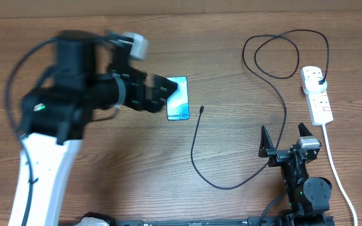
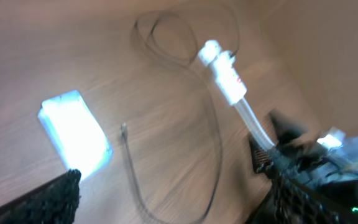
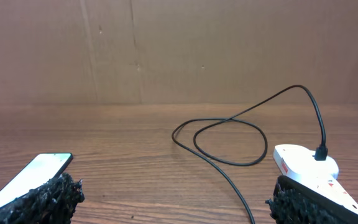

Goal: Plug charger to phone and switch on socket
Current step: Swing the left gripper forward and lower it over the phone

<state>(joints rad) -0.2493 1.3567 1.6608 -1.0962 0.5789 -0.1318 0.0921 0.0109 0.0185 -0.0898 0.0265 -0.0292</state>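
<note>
The phone (image 1: 179, 100) lies screen-up and lit in the middle of the wooden table, and it also shows as a bright phone (image 2: 75, 132) and a phone (image 3: 35, 173). My left gripper (image 1: 163, 93) hovers open over its left edge, blurred. The charger cable (image 1: 231, 186) lies loose, its tip (image 1: 202, 110) just right of the phone, and its black plug (image 1: 320, 80) sits in the white socket strip (image 1: 317, 97). My right gripper (image 1: 286, 139) is held open above the table, left of the strip, with nothing between its fingers.
The strip's thick white cord (image 1: 336, 166) runs down the right side towards the table's front edge. Cable loops (image 1: 281, 56) lie at the back right. A brown wall (image 3: 179, 50) stands behind the table.
</note>
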